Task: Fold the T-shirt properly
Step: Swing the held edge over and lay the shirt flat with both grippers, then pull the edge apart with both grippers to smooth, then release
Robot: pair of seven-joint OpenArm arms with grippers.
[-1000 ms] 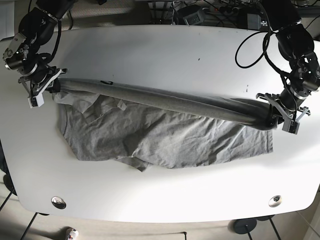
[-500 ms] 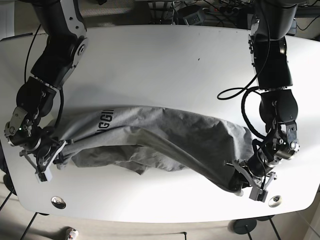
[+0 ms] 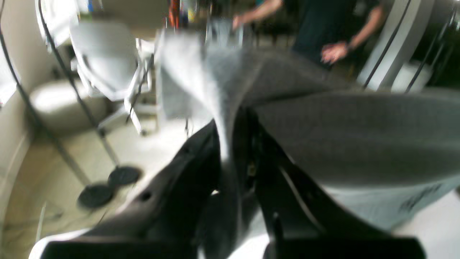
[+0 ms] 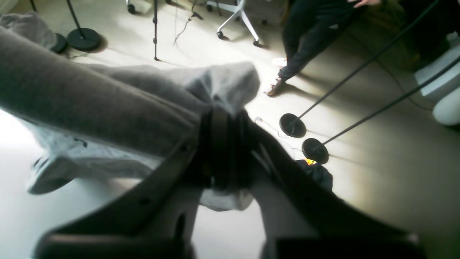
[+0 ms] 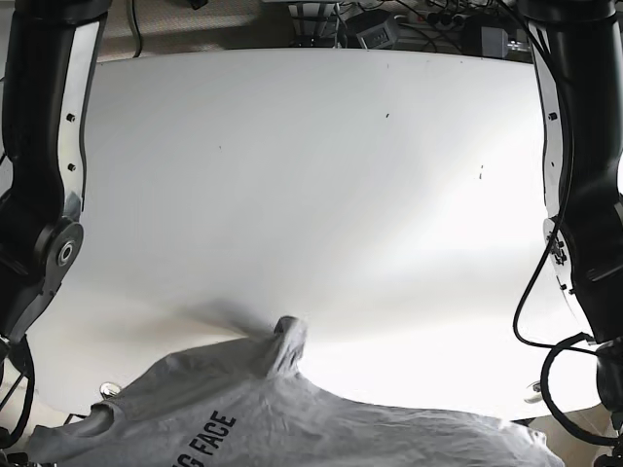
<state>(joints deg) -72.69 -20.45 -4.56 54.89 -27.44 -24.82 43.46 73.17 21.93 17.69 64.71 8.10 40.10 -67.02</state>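
1. At table's (image 5: 321, 195) near edge: shirt (image 5: 292, 418) lifted, mostly off it.
2. Left gripper (image 3: 233, 144) and right gripper (image 4: 222, 144) each pinch cloth.
3. Judgement: keep equal tension, lay shirt back flat.

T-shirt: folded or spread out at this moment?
Neither: the T-shirt hangs stretched between the shut left gripper and right gripper, over the table's near edge.

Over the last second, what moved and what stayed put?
Both arms swung the T-shirt from mid-table toward the near edge; most of it now hangs off that edge, printed side up, only a bunched tip left above the table. The left gripper and right gripper kept their hold on the cloth throughout. Nothing was let go.
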